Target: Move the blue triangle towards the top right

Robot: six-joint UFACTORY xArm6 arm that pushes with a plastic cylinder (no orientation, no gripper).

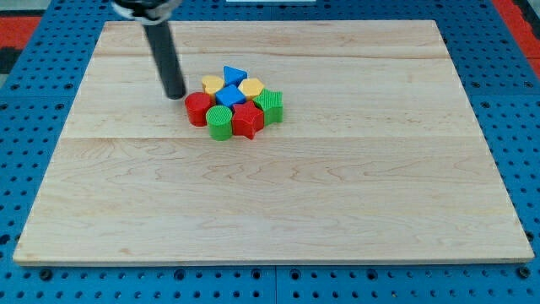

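The blue triangle (234, 75) lies at the top of a tight cluster of blocks near the board's upper middle. Below it sits a blue cube (229, 95), flanked by a yellow block (212, 84) on the left and a yellow hexagonal block (251, 87) on the right. A red round block (198, 108), a green round block (219, 122), a red star (247, 120) and a green block (271, 105) form the lower row. My tip (174, 95) rests on the board just left of the cluster, close to the red round block and apart from the blue triangle.
The wooden board (337, 194) lies on a blue perforated base (34, 127). The dark rod (162, 51) rises from the tip toward the view's top left.
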